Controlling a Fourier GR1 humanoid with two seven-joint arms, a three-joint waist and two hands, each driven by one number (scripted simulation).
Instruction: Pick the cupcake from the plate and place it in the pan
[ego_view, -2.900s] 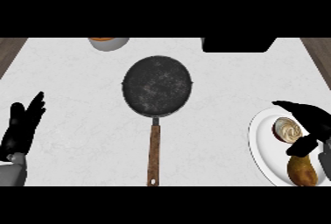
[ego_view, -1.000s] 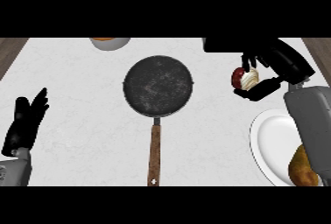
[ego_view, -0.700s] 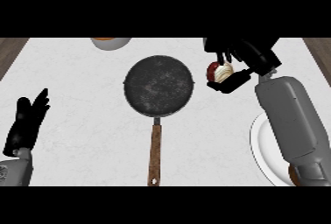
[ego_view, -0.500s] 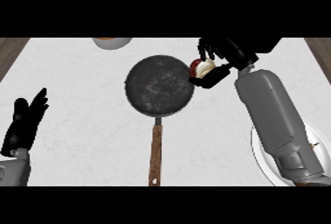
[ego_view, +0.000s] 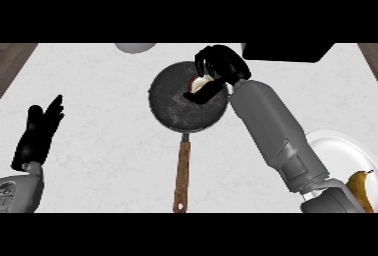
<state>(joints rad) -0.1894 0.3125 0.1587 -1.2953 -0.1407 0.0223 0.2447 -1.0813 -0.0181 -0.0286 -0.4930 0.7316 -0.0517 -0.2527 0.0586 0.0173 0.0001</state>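
Right hand (ego_view: 220, 64) curls round the cupcake (ego_view: 200, 84), holding it over the pan (ego_view: 171, 107), upper-right part. Left hand (ego_view: 40, 132) rests well left of the pan, fingers straight and slightly spread. The plate (ego_view: 334, 146) lies lower right of the pan.

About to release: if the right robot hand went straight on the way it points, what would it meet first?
Probably the pan: the right robot hand curls down-left over it with the cupcake; height above it is unclear.
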